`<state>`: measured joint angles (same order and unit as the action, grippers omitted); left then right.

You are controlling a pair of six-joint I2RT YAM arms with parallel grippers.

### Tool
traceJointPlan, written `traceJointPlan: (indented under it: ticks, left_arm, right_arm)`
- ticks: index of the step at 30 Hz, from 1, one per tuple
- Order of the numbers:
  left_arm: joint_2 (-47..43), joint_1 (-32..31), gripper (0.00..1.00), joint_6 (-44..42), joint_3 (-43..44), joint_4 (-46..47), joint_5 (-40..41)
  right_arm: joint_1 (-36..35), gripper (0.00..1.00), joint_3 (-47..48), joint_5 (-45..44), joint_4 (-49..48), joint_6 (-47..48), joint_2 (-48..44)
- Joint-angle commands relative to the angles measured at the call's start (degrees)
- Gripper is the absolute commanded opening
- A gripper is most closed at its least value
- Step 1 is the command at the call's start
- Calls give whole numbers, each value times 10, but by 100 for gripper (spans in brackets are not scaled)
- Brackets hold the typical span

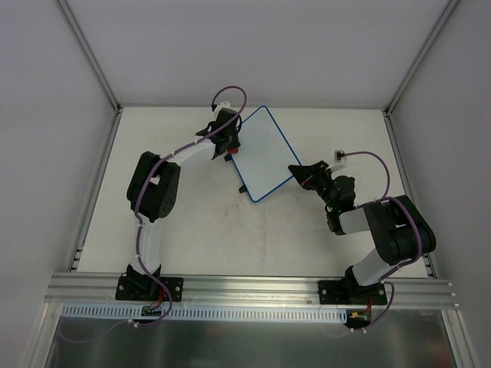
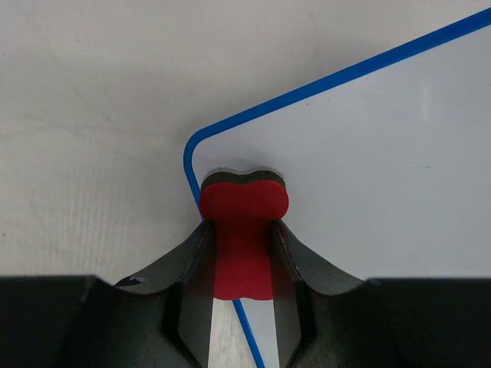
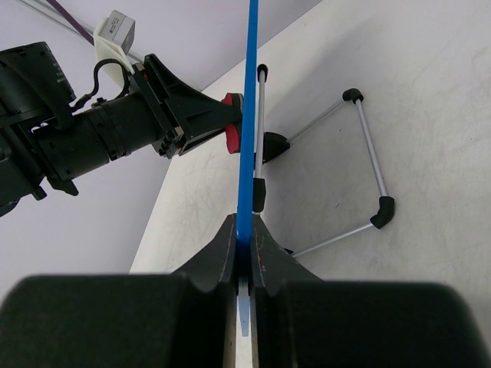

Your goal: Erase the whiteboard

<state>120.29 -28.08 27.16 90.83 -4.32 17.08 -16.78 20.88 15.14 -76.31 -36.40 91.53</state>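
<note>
The whiteboard (image 1: 262, 152), white with a thin blue rim, stands tilted off the table on its wire stand (image 3: 372, 157); no scribbles show on it. My right gripper (image 1: 298, 170) is shut on its right edge, and in the right wrist view the rim (image 3: 248, 115) runs edge-on between the jaws of that gripper (image 3: 244, 234). My left gripper (image 1: 229, 146) is shut on the red bone-shaped eraser (image 1: 229, 152). In the left wrist view the eraser (image 2: 244, 207) sits between the fingers of that gripper (image 2: 242, 230), its dark pad against a rounded corner of the board (image 2: 368, 176).
Grey walls and metal posts close in the white table (image 1: 199, 230) at left, right and back. An aluminium rail (image 1: 253, 287) runs along the near edge, holding both arm bases. Purple cables loop off both wrists.
</note>
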Motion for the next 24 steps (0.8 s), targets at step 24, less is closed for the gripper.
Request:
traceJointPlan:
  ticks: [24]
  left_arm:
    - [6,-4,0,17,37,11,-20]
  right_arm:
    - [-3,0,7,26,-54,6,10]
